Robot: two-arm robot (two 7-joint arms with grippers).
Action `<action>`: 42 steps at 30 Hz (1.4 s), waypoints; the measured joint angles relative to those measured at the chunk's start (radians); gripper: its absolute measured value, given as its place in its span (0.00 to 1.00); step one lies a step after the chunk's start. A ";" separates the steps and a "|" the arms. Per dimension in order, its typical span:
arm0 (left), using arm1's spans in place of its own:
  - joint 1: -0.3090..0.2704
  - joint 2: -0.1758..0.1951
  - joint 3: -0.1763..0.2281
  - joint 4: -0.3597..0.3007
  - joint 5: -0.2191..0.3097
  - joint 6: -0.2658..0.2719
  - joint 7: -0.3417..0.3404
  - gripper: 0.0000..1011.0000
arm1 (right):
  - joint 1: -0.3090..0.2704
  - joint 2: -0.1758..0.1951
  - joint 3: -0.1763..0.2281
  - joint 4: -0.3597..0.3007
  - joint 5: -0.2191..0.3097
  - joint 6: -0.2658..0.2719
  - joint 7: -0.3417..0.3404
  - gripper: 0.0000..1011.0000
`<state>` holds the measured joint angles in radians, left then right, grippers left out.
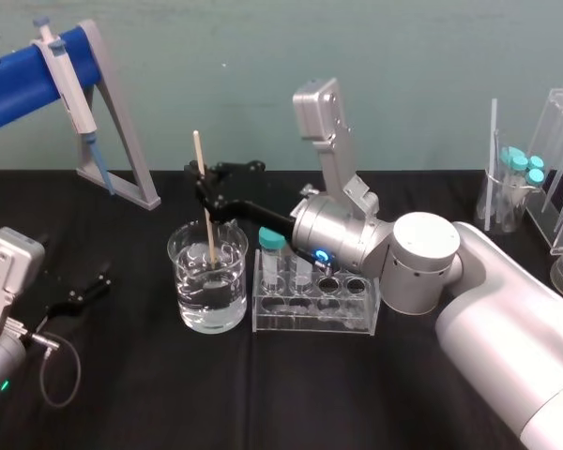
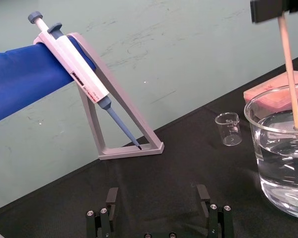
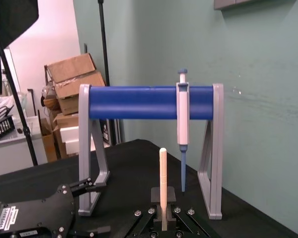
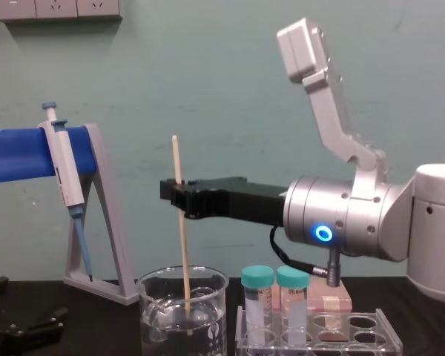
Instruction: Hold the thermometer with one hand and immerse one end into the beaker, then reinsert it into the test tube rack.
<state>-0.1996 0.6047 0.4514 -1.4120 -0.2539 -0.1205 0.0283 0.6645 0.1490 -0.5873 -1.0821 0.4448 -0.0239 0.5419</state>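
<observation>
Over the beaker [image 1: 192, 292] I hold the thermometer [image 1: 199, 152] near upright, right gripper [image 1: 205, 201] fingers clamped, tip underwater; left gripper [image 1: 81, 288] idle, fingers spread.

There were one thermometer [image 1: 199, 155], one water-filled beaker [image 1: 182, 291], one small empty beaker [image 2: 229, 129], one test tube rack [image 1: 310, 320], two teal-capped tubes [image 4: 257, 300] in it, and one pipette [image 4: 63, 174].

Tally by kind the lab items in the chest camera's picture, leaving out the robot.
pipette: 1
pipette stand: 1
thermometer: 1
beaker: 1
capped tubes: 2
tube rack: 1
pink box: 1
Total: 8
</observation>
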 joint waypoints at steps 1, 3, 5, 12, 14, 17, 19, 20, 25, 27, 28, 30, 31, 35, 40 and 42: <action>0.000 0.000 0.000 0.000 0.000 0.000 0.000 0.99 | 0.000 -0.005 0.000 0.011 -0.005 -0.002 0.002 0.05; 0.000 0.000 0.000 0.000 0.000 0.000 0.000 0.99 | 0.000 -0.008 0.000 0.021 -0.009 -0.004 0.003 0.05; 0.000 0.000 0.000 0.000 0.000 0.000 0.000 0.99 | 0.000 -0.013 0.000 0.030 -0.013 -0.005 0.006 0.05; 0.000 0.000 0.000 0.000 0.000 0.000 0.000 0.99 | 0.001 -0.032 0.003 0.074 -0.022 -0.001 0.016 0.05; 0.000 0.000 0.000 0.000 0.000 0.000 0.000 0.99 | 0.001 -0.034 0.004 0.079 -0.026 0.000 0.016 0.05; 0.000 0.000 0.000 0.000 0.000 0.000 0.000 0.99 | 0.001 -0.037 0.004 0.086 -0.033 0.002 0.018 0.05; 0.000 0.000 0.000 0.000 0.000 0.000 0.000 0.99 | 0.001 -0.036 0.004 0.086 -0.033 0.002 0.018 0.05; 0.000 0.000 0.000 0.000 0.000 0.000 0.000 0.99 | 0.001 -0.036 0.004 0.086 -0.033 0.002 0.018 0.05; 0.000 0.000 0.000 0.000 0.000 0.000 0.000 0.99 | 0.001 -0.036 0.004 0.084 -0.032 0.003 0.018 0.05; 0.000 0.000 0.000 0.000 0.000 0.000 0.000 0.99 | 0.001 -0.036 0.004 0.083 -0.031 0.003 0.018 0.05; 0.000 0.000 0.000 0.000 0.000 0.000 0.000 0.99 | 0.001 -0.035 0.004 0.083 -0.031 0.003 0.018 0.05; 0.000 0.000 0.000 0.000 0.000 0.000 0.000 0.99 | 0.001 -0.035 0.004 0.082 -0.030 0.003 0.018 0.05; 0.000 0.000 0.000 0.000 0.000 0.000 0.000 0.99 | 0.000 -0.035 0.004 0.082 -0.030 0.003 0.018 0.05; 0.000 0.000 0.000 0.000 0.000 0.000 0.000 0.99 | 0.000 -0.035 0.004 0.081 -0.030 0.003 0.017 0.05; 0.000 0.000 0.000 0.000 0.000 0.000 0.000 0.99 | 0.000 -0.034 0.004 0.081 -0.029 0.004 0.017 0.05; 0.000 0.000 0.000 0.000 0.000 0.000 0.000 0.99 | 0.000 -0.034 0.004 0.080 -0.029 0.004 0.017 0.05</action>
<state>-0.1995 0.6047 0.4514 -1.4120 -0.2539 -0.1205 0.0283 0.6642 0.1146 -0.5828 -1.0017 0.4157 -0.0198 0.5592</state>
